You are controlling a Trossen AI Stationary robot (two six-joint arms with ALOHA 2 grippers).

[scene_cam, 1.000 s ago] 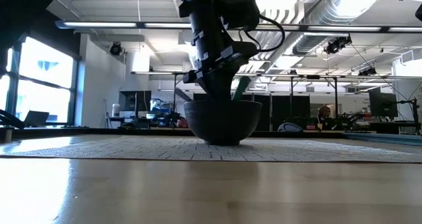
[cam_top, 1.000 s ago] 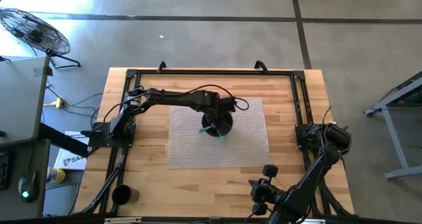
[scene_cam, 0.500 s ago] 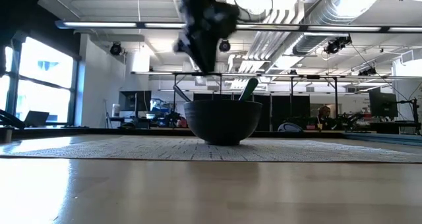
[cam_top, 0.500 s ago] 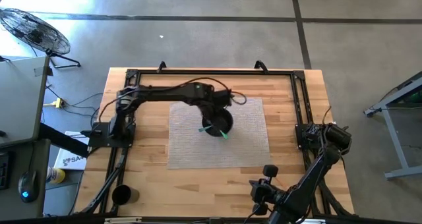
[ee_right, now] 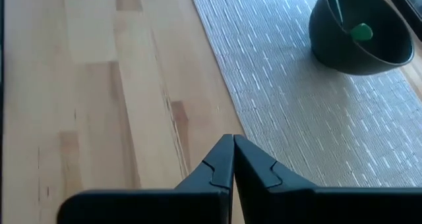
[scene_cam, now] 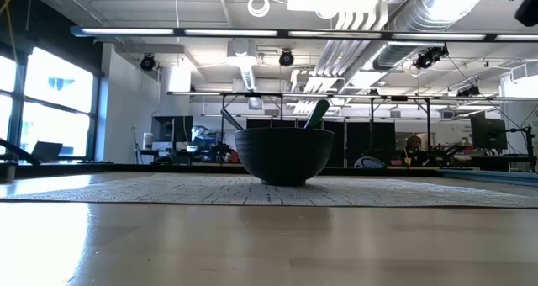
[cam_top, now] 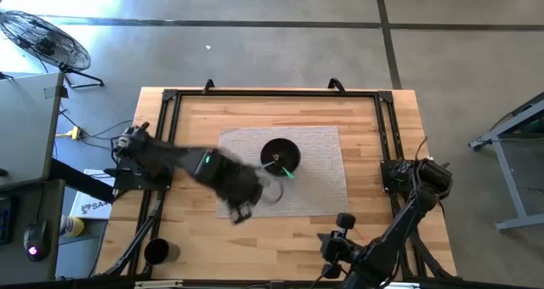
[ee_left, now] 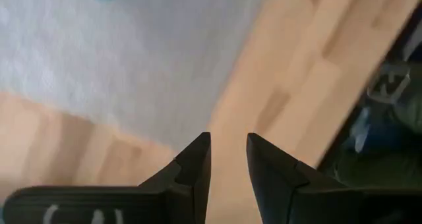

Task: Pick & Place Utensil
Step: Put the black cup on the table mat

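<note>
Green utensil (cam_top: 286,168) sits inside the dark bowl (cam_top: 280,154), handle leaning on the rim; in the low view the green handle (scene_cam: 316,114) sticks up above the bowl's (scene_cam: 283,154) edge, tilted. Bowl stands upright on the grey woven mat (cam_top: 323,183), near the middle of the wooden tabletop (cam_top: 382,123).

Left end effector (cam_top: 241,211) is over the near left edge of the mat, apart from the bowl, carrying nothing. In its wrist view the fingers (ee_left: 193,168) stand slightly spread with a narrow gap, mat and bare wood below.

Right end effector (cam_top: 330,259) is parked at the near edge of the tabletop, well apart from the bowl. Its fingers (ee_right: 221,161) are pressed together, empty; bowl (ee_right: 359,33) and utensil tip (ee_right: 361,31) show farther off in that view.
</note>
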